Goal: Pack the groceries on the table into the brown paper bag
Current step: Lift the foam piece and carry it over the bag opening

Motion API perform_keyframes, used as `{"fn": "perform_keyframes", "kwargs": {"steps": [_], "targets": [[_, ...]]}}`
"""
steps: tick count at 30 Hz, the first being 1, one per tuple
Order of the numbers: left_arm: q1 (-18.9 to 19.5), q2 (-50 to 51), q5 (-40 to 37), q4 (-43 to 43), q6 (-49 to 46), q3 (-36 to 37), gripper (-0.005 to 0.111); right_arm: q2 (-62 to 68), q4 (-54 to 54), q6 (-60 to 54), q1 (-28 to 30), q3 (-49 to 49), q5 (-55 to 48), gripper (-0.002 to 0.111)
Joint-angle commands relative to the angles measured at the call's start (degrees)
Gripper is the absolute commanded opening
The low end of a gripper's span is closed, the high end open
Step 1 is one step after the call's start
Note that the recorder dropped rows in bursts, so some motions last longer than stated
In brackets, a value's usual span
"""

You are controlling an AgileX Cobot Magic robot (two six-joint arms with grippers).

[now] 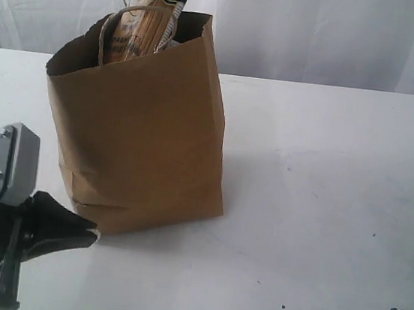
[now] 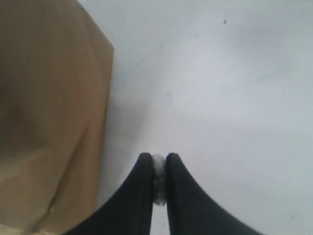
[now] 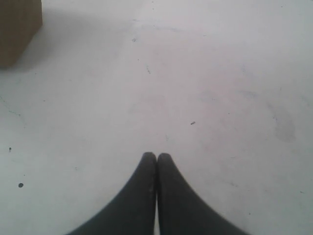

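between the jaws of the left gripper [image 2: 157, 158] sits a small white lump [image 2: 158, 171], seen best in its wrist view. the right gripper [image 3: 156, 157] is closed, empty.

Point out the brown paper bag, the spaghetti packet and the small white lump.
brown paper bag [image 1: 141, 139]: exterior view, middle of front wall.
spaghetti packet [image 1: 142, 32]: exterior view, part above the bag's rim.
small white lump [image 2: 158, 164]: left wrist view, its exposed rounded end.
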State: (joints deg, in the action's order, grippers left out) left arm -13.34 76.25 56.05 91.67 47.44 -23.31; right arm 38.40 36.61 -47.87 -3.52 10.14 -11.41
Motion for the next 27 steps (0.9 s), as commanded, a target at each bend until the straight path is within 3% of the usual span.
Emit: {"fn": "perform_keyframes", "kwargs": {"steps": [1, 3, 10, 16, 19, 27], "targets": [[-0.05, -11.91, 10.15, 0.63, 10.42, -0.12, 0.0, 0.31, -0.24, 0.17, -0.1, 0.42, 0.39, 0.0], [-0.05, -16.16, 13.91, -2.27, 12.34, -0.12, 0.0, 0.31, -0.24, 0.17, -0.1, 0.42, 0.39, 0.0], [0.06, -25.93, 13.91, -22.03, 11.99, -2.97, 0.0, 0.31, -0.24, 0.17, -0.1, 0.42, 0.39, 0.0], [0.06, -24.37, 0.26, -36.26, 6.53, -11.66, 0.0, 0.31, -0.24, 0.17, -0.1, 0.42, 0.39, 0.0], [0.06, -20.78, -5.24, -38.26, 6.53, -16.58, 0.0, 0.31, -0.24, 0.17, -0.1, 0.42, 0.39, 0.0], [0.06, -5.66, -9.78, -37.27, 6.63, -28.86, 0.0, 0.64, -0.24, 0.17, -0.1, 0.42, 0.39, 0.0]]}}
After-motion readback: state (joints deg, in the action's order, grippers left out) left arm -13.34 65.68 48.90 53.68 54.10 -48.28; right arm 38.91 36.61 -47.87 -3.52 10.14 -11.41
